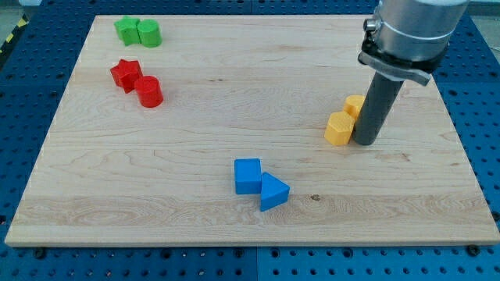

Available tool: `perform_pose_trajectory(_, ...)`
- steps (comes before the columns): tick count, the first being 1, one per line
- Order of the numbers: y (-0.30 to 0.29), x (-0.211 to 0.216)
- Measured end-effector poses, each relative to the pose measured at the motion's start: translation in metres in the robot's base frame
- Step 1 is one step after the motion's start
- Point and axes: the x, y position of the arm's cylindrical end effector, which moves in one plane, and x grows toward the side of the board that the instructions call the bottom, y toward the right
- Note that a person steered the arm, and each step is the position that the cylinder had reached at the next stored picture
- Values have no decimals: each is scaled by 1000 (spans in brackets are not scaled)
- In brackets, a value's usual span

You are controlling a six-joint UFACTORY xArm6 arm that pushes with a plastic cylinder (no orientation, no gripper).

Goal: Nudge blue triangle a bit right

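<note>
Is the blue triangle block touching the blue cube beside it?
Touching. The camera view shows the blue triangle block pressed against the lower right corner of the blue cube, no wood visible between them. My tip stands far off by the yellow blocks.

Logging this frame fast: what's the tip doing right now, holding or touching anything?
My tip: a bare rod, holding nothing; it stands against the yellow blocks, far to the upper right of the blue triangle.

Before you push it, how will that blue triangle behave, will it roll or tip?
The blue triangle lies flat on the wooden board, so it should slide, not roll or tip. It touches the blue cube, which may drag slightly. A push off centre could spin it. My tip is by the yellow blocks.
</note>
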Motion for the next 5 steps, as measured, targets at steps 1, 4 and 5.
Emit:
perform_pose_trajectory(1,-6,41)
perform_pose_trajectory(4,-150,130)
perform_pose_trajectory(5,-177,129)
